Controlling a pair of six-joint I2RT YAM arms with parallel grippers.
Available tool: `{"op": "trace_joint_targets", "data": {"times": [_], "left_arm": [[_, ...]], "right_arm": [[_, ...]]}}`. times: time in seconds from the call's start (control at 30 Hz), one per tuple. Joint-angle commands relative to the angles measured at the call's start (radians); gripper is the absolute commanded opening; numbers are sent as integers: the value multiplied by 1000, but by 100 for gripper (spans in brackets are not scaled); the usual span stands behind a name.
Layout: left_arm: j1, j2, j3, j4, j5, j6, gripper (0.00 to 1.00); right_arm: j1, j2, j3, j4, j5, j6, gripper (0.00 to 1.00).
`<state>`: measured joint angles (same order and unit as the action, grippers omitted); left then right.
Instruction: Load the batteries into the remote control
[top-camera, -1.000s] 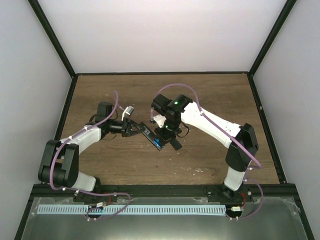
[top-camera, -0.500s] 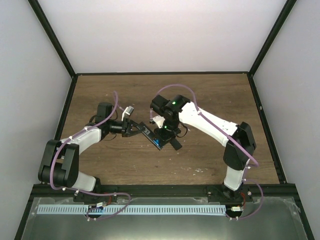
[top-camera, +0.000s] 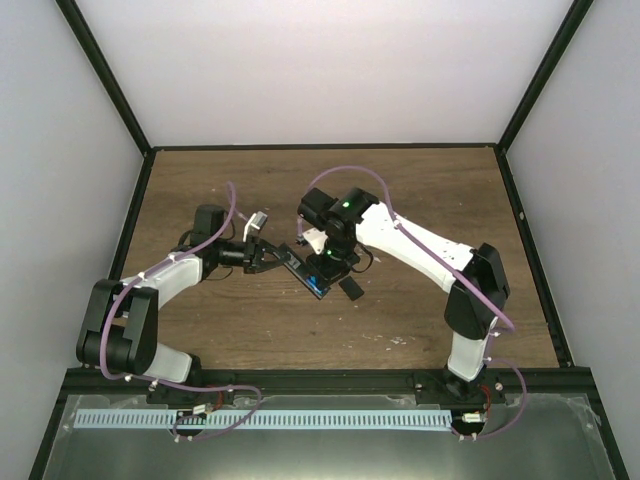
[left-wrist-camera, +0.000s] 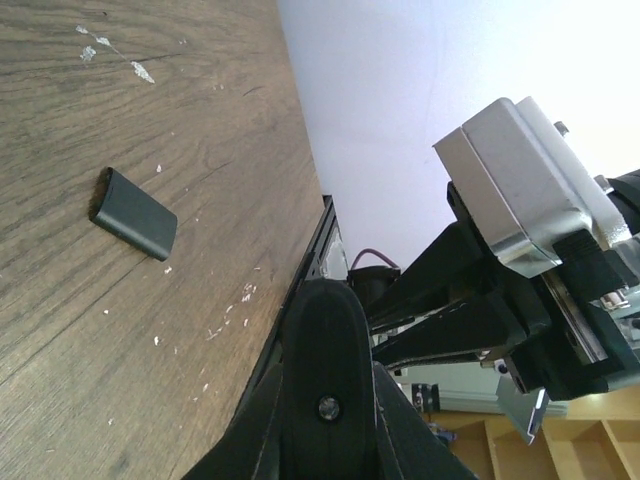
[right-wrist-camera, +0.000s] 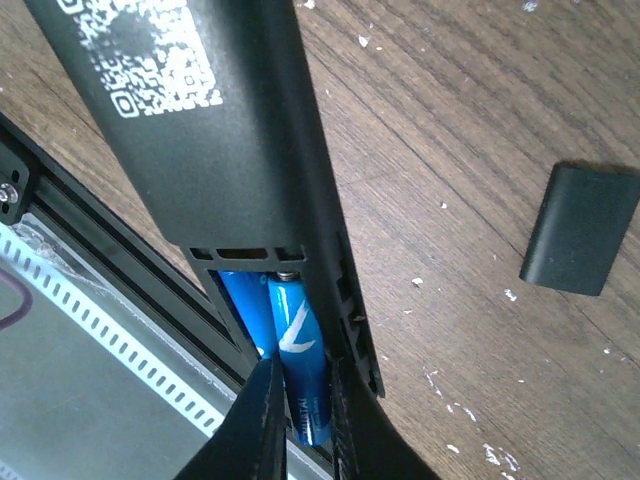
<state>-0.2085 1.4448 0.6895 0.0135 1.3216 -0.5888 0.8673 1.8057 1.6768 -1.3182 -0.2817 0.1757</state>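
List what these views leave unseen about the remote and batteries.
- Lower end of one battery: right wrist view, behind the right gripper.
- Button face of the remote control: turned away there, too small from above.
- Hold of the left gripper: too small from above; its finger blocks the left wrist view.

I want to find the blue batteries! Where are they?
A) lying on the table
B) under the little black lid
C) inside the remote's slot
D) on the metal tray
C: the right wrist view shows both batteries lying side by side in the open slot of the remote.
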Motion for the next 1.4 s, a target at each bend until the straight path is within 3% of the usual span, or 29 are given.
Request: {"op": "trace_joint_targets", "data": {"times": [0.0, 0.6, 0.77, 0.87, 1.1, 1.37], "left_arm": [[-6, -9, -3, 14, 79, -9, 0], [-6, -6, 19, -11, 79, 5, 0], [-5, -7, 34, -15, 87, 0, 0], [-6, -7, 42, -14, 92, -12, 0], [-6, -5, 49, 64, 105, -95, 0], [-5, -11, 87, 128, 116, -181, 0]], "right_arm": [[6, 12, 48, 6, 51, -17, 8], [6, -81, 46, 62, 45, -2, 26], [-1, -174, -58, 182, 76, 28, 33], [-41, -262, -164, 340, 67, 71, 40], [-221, -501, -463, 682, -149, 227, 58], [-246, -564, -636, 884, -334, 366, 70]]}}
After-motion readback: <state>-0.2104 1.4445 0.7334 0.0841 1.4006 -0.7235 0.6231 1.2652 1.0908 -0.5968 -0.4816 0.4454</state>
